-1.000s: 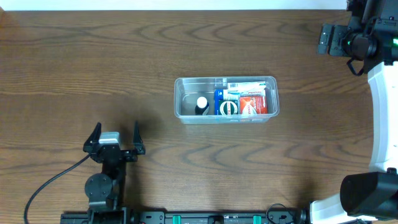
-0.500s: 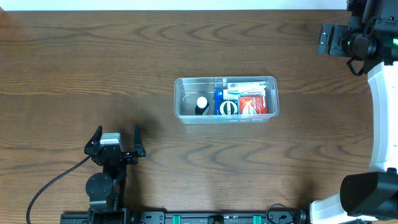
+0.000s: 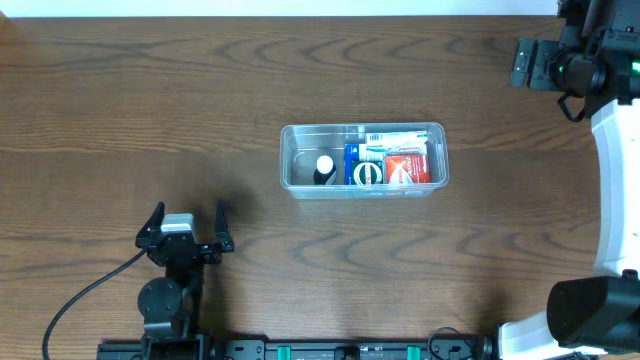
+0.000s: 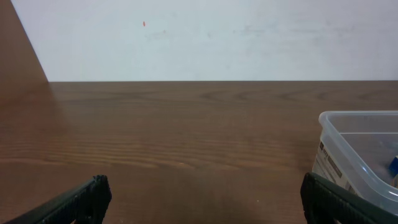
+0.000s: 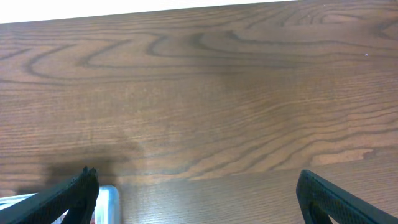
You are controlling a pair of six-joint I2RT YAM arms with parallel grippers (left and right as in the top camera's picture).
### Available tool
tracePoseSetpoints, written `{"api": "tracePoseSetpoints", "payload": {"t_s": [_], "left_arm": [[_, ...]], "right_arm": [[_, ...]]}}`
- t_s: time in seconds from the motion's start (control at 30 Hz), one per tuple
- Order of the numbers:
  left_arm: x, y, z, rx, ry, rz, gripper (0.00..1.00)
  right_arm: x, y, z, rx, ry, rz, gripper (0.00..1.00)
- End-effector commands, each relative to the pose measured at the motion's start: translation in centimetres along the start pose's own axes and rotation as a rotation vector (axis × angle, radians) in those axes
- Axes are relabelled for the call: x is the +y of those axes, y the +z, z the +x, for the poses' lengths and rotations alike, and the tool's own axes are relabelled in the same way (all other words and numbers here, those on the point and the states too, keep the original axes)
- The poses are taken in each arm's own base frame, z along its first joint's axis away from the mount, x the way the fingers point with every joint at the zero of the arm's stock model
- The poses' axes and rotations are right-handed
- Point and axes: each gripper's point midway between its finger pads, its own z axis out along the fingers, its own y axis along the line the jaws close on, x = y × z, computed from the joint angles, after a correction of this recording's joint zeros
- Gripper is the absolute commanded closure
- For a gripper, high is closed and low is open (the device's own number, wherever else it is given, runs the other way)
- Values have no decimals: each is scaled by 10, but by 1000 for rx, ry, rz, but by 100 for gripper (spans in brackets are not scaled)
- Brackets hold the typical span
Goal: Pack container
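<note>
Container (image 3: 363, 160) stands upright near the centre of the table (image 3: 200, 90), long side running left to right, resting flat on the wood. It is a clear tub with rounded corners and a rim.

Contents, seen from overhead:
- a dark bottle with a white cap (image 3: 324, 168) in the left part, standing apart from the left end wall;
- a blue box (image 3: 364, 170) just right of the bottle;
- a red box (image 3: 408, 166) beside the blue one, toward the right end;
- a white and green box (image 3: 396, 140) along the far wall, behind the blue and red boxes.

Whether the boxes touch one another cannot be told.

Left fingers (image 4: 74, 202) are spread wide apart with nothing between them. The left arm sits at the near left of the table, well apart from the tub. In the left wrist view the tub's corner shows at the right edge, with a printed label on its wall; bare wood lies between the two fingers.

Right fingers (image 5: 336, 199) are likewise spread wide and hold nothing. The right arm is at the far right corner, well apart from the tub. Its wrist view shows wood grain between the fingers and a pale translucent object at the bottom left edge, too cropped to identify.

A black cable (image 3: 90, 290) trails from the left arm toward the near edge.
</note>
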Motion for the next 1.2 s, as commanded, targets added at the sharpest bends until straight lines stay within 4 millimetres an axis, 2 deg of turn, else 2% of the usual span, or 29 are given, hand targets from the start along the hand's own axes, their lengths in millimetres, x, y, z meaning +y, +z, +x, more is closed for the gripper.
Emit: {"api": "tracePoseSetpoints", "payload": {"t_s": [0.0, 0.23, 0.33, 0.43, 0.67, 0.73, 0.83, 0.97, 1.17], "left_arm": [[0, 0, 15, 49, 4, 0, 2], [0, 0, 15, 49, 4, 0, 2], [0, 0, 15, 49, 4, 0, 2], [0, 0, 15, 49, 4, 0, 2], [0, 0, 15, 49, 4, 0, 2], [0, 0, 15, 49, 4, 0, 2], [0, 0, 15, 49, 4, 0, 2], [0, 0, 15, 49, 4, 0, 2], [0, 0, 15, 49, 4, 0, 2]], "right_arm": [[-3, -1, -1, -3, 17, 9, 1], [1, 0, 0, -1, 11, 4, 1], [8, -11, -3, -21, -1, -7, 1], [23, -34, -7, -67, -26, -33, 1], [70, -109, -14, -222, -109, -134, 1], [84, -130, -9, -260, -143, -169, 1], [91, -153, 6, -304, -230, -176, 1], [86, -161, 32, -349, -247, -186, 1], [88, -171, 48, -642, -224, -252, 1]]}}
